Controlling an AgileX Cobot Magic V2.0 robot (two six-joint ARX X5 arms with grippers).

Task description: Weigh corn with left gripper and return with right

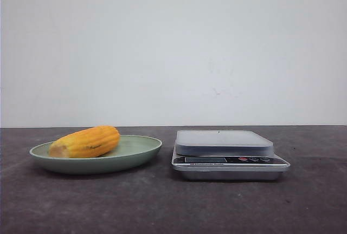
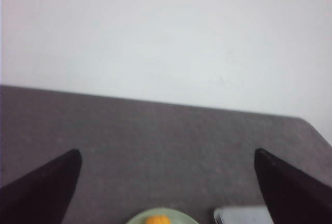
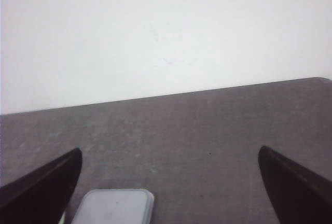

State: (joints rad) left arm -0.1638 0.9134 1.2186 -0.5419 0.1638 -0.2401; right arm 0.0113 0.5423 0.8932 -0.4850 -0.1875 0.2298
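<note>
While the corn [image 1: 85, 142] lies on its plate [image 1: 135, 153], the left claw [image 2: 166, 182] hangs spread wide above, apart.

A yellow-orange corn [image 1: 87, 142] with ribbed kernel rows and a paler cut end lies on a pale green plate [image 1: 135, 150], beside a silver-grey scale [image 1: 227, 155] with a dark display strip, on a dark grey table [image 1: 162, 207] before a white wall [image 1: 173, 44].
</note>
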